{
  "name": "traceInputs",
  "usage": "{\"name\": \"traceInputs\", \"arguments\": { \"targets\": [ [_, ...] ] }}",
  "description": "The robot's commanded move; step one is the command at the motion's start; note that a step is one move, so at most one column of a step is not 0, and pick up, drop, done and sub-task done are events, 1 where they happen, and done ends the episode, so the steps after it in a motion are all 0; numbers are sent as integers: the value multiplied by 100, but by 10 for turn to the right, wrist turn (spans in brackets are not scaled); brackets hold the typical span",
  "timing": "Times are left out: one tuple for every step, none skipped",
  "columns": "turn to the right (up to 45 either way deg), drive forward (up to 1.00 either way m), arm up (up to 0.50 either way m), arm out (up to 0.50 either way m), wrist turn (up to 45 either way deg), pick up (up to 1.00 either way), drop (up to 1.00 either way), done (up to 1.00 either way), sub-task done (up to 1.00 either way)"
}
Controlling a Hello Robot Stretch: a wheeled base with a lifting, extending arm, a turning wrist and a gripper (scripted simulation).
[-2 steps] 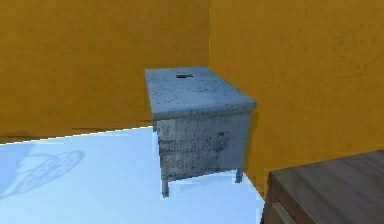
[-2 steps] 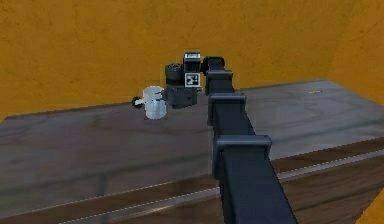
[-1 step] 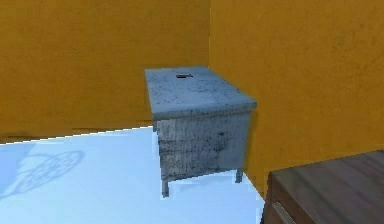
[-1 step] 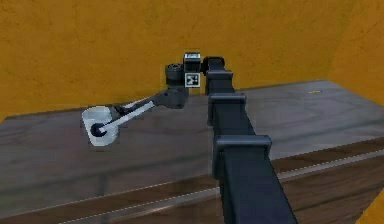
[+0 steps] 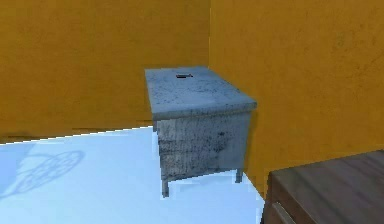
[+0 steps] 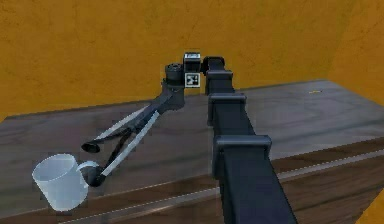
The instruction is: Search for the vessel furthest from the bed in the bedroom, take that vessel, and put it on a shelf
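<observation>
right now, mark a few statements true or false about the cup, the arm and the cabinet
1. The cup is white. True.
2. The cabinet is red. False: it is grey.
3. The arm reaches out over a wooden top. True.
4. The cup is at the arm's near end. False: it is at the far end of the gripper.
5. The walls are blue. False: they are orange.

Worn grey wooden cabinet (image 5: 200, 125), dark wood-grain tabletop (image 6: 320, 110), pale glossy cup (image 6: 62, 185)
</observation>
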Motion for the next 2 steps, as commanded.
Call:
{"name": "traceInputs", "arguments": {
  "targets": [
    [0, 0, 0, 0, -90, 0, 0, 0, 0],
    [0, 0, 0, -30, 0, 0, 0, 0, 0]
  ]
}}
